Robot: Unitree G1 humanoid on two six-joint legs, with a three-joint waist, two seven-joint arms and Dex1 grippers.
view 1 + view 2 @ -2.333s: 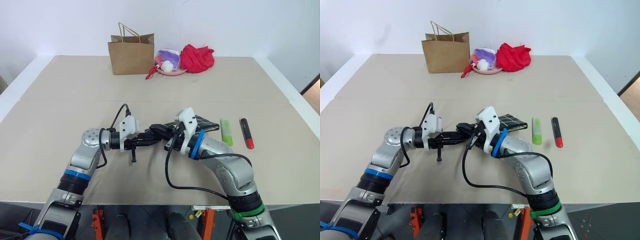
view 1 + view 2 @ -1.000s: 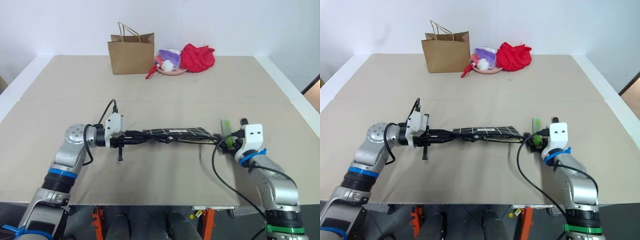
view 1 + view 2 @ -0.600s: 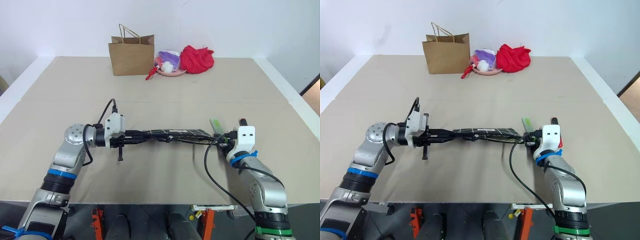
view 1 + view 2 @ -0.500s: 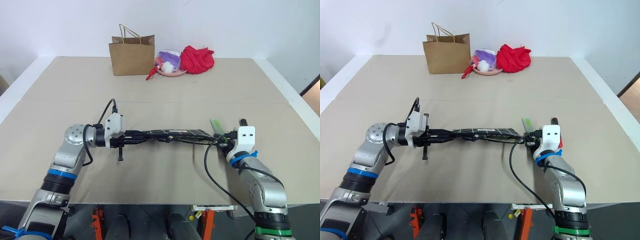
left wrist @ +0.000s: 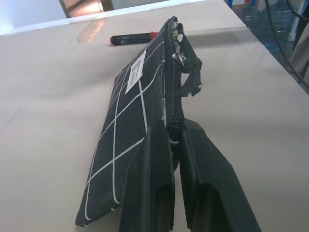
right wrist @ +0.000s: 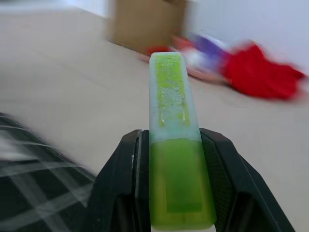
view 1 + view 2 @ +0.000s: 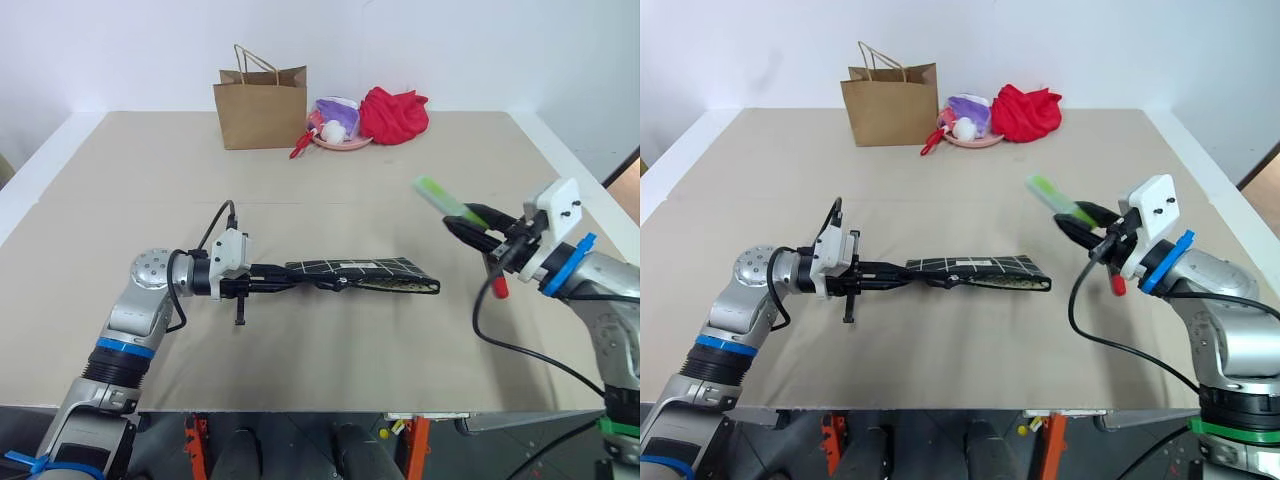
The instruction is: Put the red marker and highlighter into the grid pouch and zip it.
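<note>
1. Highlighter (image 7: pixel 437 194): clamped in right gripper (image 7: pixel 470 220), raised above table, right of grid pouch (image 7: pixel 362 273).
2. Left gripper (image 5: pixel 176 145): pinching pouch's zipper edge.
3. Red marker (image 5: pixel 133 38): on table.
4. Next: guide highlighter into pouch mouth.

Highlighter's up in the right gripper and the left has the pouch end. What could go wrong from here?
1. The grid pouch mouth looks only narrowly parted, so the highlighter may catch on the zipper edge.
2. The left gripper pinches just one end; pushing in could slide or twist the pouch.
3. The right gripper holds the highlighter's lower half only, so it might pivot on contact.
</note>
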